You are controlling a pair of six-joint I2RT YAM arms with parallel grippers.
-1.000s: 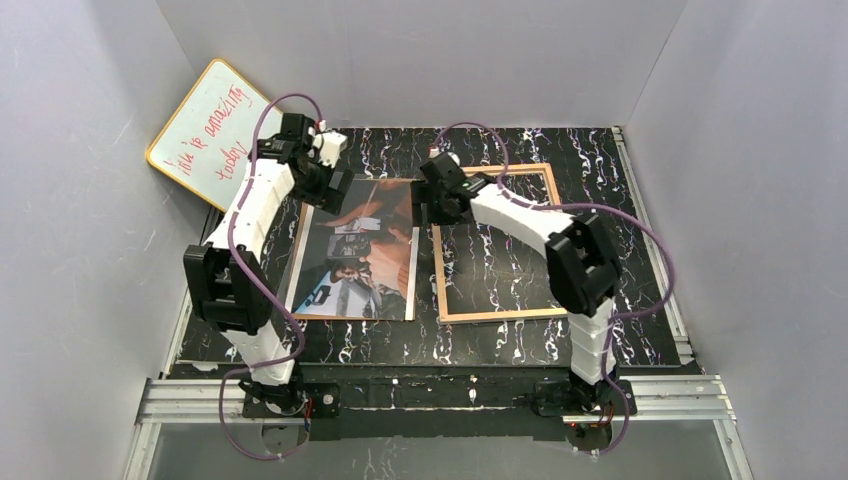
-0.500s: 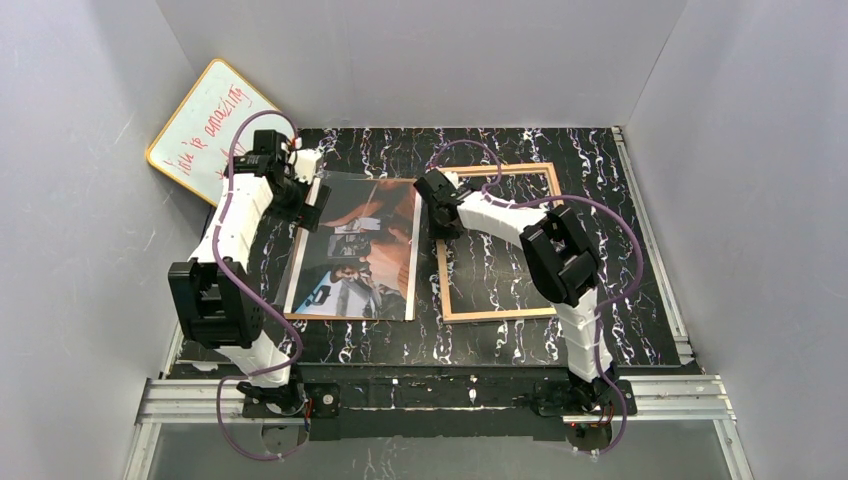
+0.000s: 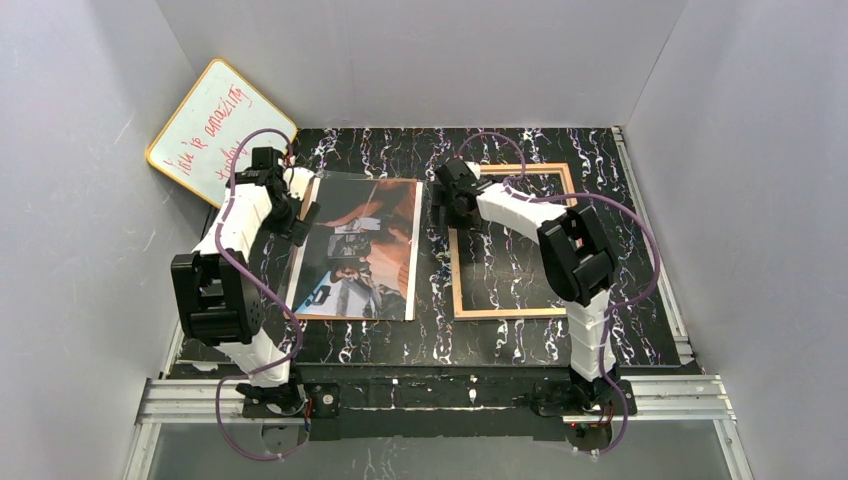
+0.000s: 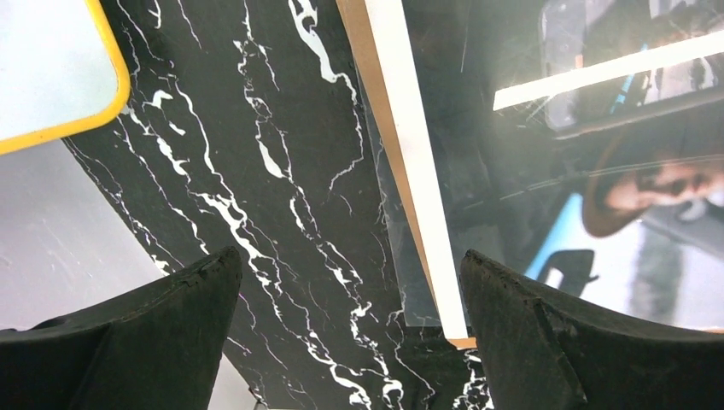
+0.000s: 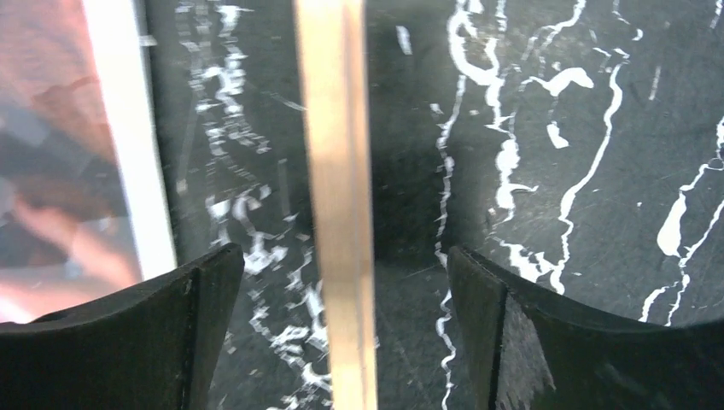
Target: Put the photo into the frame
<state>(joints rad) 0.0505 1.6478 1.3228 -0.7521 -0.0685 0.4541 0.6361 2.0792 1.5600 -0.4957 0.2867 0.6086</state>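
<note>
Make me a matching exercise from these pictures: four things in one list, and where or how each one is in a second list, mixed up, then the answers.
Things:
1. photo
2. frame
3. whiteboard
4. right hand

Place or state:
A. lying on the right, tan wood showing
B. open, above a tan rail
C. lying on the left, picture up
D. tilted in the far left corner

Pairs: 1-C, 2-A, 3-D, 4-B.
</note>
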